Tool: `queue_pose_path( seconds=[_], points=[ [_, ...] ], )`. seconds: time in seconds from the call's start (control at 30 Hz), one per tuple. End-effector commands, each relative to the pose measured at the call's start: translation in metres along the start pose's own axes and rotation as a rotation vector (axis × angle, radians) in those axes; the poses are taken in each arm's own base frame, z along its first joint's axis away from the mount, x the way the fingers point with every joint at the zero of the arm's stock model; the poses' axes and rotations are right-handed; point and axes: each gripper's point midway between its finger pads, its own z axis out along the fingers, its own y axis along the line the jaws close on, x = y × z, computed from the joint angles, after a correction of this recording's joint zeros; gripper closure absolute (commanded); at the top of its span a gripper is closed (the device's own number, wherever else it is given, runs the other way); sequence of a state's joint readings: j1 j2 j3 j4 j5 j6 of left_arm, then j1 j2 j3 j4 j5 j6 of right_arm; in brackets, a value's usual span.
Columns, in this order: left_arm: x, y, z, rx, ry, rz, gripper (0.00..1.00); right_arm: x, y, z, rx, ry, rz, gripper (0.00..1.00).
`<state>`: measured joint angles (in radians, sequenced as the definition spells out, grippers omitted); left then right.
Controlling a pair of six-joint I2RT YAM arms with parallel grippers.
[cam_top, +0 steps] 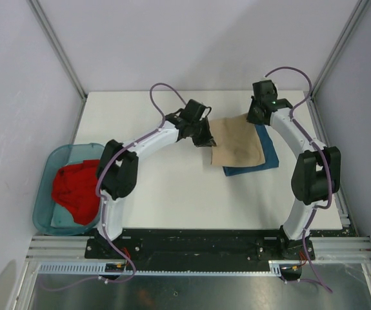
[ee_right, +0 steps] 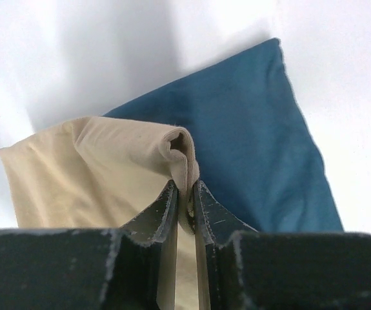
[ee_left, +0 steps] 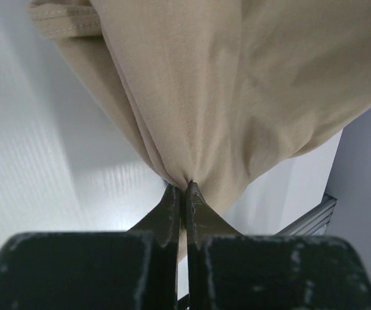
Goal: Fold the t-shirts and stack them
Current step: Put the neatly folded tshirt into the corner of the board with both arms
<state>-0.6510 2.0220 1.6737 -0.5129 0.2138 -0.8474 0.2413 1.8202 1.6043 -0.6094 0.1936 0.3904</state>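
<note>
The tan shirt (cam_top: pixel 237 147) hangs folded between 2 arms, and its near part appears to rest on the blue shirt (cam_top: pixel 270 157), which lies flat on the tabletop (cam_top: pixel 172 187). The left gripper (cam_top: pixel 206 139) has its jaws pressed together on a bunched edge of tan cloth; the right gripper (cam_top: pixel 257 115) pinches a folded corner the same way. The step looks like stacking — so both ends should come down level and together, with tan edges squared to blue before either pinch lets go. Lowering 1 side first would likely skew the fold. The red shirt (cam_top: pixel 75 184) sits crumpled in the bin (cam_top: pixel 43 200) at the left — well apart, not yet folded.
</note>
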Motion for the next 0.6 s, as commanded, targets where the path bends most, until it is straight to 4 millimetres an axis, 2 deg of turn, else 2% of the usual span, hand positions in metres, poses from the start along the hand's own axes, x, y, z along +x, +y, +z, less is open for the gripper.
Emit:
queue_pose_path(
  seconds=[0.0,0.23,0.57],
  points=[
    [-0.013,-0.033,0.0,0.073,-0.022,-0.007,1.0,-0.038,-0.015,-0.022,-0.013,-0.107,0.045,1.0],
    [-0.016,-0.045,0.013,0.097,-0.011,-0.009,1.0,-0.05,-0.04,-0.018,-0.001,-0.116,0.092,1.0],
    [-0.008,-0.062,0.03,0.123,0.014,-0.004,1.0,-0.063,-0.058,-0.013,0.03,-0.129,0.122,1.0]
  ],
)
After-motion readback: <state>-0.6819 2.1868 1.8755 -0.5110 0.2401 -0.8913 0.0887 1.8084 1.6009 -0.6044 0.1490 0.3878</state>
